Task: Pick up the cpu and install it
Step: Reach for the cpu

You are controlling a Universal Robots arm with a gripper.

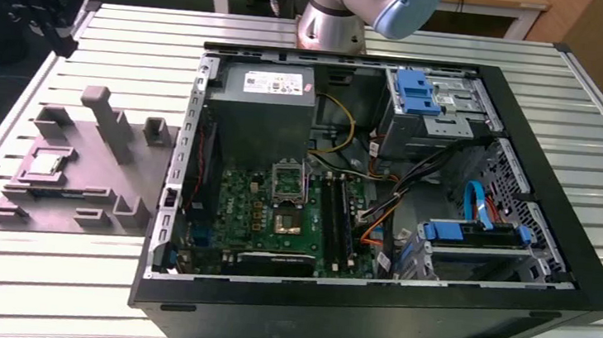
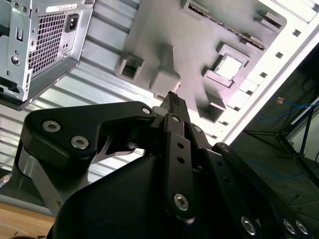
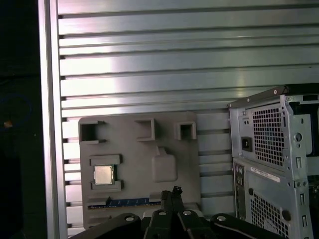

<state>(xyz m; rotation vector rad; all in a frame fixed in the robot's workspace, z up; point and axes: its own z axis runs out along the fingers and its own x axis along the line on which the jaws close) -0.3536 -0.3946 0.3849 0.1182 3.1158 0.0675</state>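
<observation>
The small, flat, square, silver-grey cpu lies shiny side up in a square pocket of the grey moulded plastic tray. I think the pocket keeps it from sliding and leaves its top free to grab. The black robot gripper hangs above the tray, apart from the cpu. Its two fingers are pressed together and hold nothing. The big black open computer case stands just beside the tray. I count one cpu, one tray, one gripper and one case.
</observation>
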